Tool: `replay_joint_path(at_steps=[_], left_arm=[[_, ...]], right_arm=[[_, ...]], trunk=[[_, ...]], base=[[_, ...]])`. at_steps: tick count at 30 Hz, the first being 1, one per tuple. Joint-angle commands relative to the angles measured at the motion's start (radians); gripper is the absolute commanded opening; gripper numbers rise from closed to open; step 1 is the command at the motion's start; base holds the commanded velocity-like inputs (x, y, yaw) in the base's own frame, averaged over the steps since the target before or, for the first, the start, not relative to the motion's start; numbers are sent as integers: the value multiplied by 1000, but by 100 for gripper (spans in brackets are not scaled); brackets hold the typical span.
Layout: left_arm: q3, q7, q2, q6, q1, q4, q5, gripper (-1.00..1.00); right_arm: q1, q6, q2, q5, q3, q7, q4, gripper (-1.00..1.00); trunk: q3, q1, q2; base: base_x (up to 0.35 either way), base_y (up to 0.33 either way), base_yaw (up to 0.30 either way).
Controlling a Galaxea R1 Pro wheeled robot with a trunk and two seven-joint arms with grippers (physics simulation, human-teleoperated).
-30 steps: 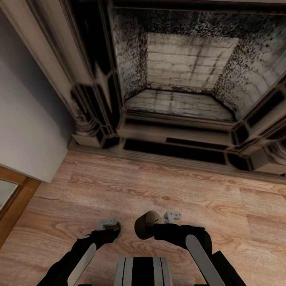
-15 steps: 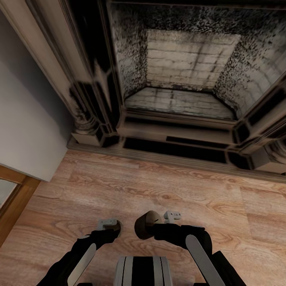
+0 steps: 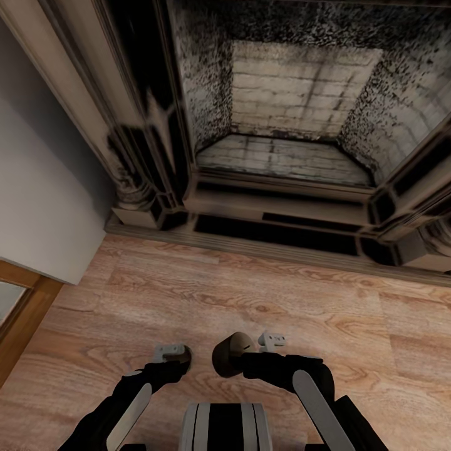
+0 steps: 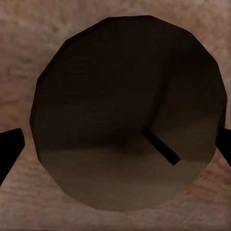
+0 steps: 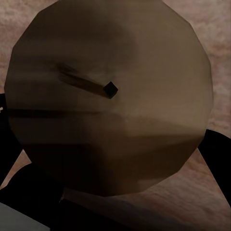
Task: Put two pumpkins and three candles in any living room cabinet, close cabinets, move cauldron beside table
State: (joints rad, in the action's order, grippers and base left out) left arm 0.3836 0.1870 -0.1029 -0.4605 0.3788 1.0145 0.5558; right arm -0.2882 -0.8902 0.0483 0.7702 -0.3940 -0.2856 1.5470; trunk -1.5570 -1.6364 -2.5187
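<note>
Each of my grippers holds a brown candle over the wood floor. In the head view the left gripper is shut on a dark candle, and the right gripper is shut on a second candle tilted toward the camera. The left wrist view looks onto the round top of its candle with a short dark wick, and black fingertips press at its sides. The right wrist view shows the other candle's top and its wick, with dark fingers at the edges.
A stone fireplace with a sooty brick firebox stands straight ahead, its raised hearth step running across the floor. A white wall and a wooden frame lie to the left. Wood floor stretches between me and the hearth.
The whole picture has shifted slightly, so the camera has moved a little. Both arms and their candles keep the same pose.
</note>
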Motion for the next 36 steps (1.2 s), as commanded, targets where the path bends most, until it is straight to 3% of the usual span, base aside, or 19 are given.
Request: replay_joint_path(at_steps=[1,6,7,36], left_arm=[[3,11,-1,-4,0,-2,-1,100],[4,11,-3,6,-1,-2,-2,100],[5,11,-3,9,-1,-2,-2,-100],[3,8,-5,13,-1,-2,7,-100]], right_arm=[[-1,-1,1,11,-2,-10,2,-100],[-1,-1,1,11,-2,-10,1,-100],[-1,-2,1,11,-2,-10,1,-100],[-1,-3,1,11,-2,-10,1,-100]], trunk=[[-1,0,0],[-1,0,0],[-1,0,0],[3,0,0]], base=[[0,0,0],[0,0,0],[0,0,0],[0,0,0]])
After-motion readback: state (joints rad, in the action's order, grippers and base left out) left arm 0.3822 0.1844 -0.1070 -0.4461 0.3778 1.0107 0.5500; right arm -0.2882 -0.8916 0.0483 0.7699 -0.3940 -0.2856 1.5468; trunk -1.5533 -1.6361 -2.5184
